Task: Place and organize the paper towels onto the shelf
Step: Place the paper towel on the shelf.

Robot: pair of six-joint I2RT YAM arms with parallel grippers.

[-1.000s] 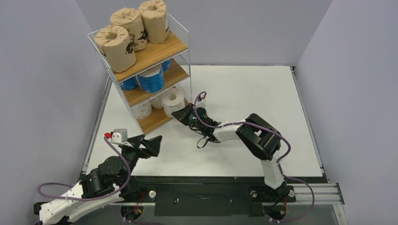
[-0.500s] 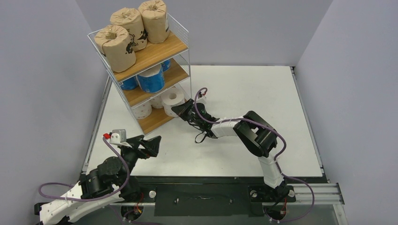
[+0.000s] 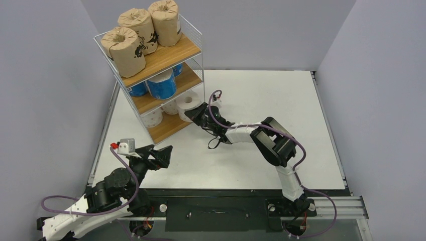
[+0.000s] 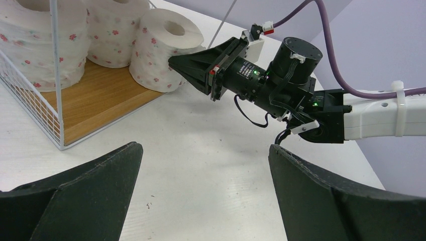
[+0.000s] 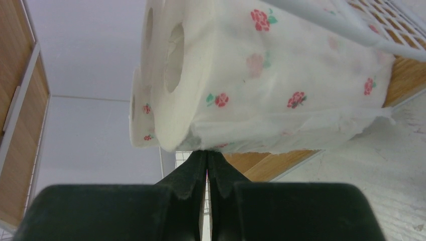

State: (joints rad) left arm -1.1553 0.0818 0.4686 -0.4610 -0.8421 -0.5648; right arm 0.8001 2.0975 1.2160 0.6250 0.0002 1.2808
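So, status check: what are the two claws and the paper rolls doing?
Right gripper shut, tip against the white flowered roll at the edge of the shelf's bottom board. Left gripper open, empty, above the table. Nothing seen blocking the roll.

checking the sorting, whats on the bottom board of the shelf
Three white flower-printed rolls stand upright on the bottom board, the rightmost near its edge. Anything behind them is hidden by the rolls themselves.

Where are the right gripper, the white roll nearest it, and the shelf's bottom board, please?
right gripper (image 4: pixel 175 62), left wrist view, the tips of its shut fingers.
white roll (image 4: pixel 158 50), left wrist view, its rose-printed side.
bottom board (image 4: pixel 100 100), left wrist view, bare wood in front of the rolls.
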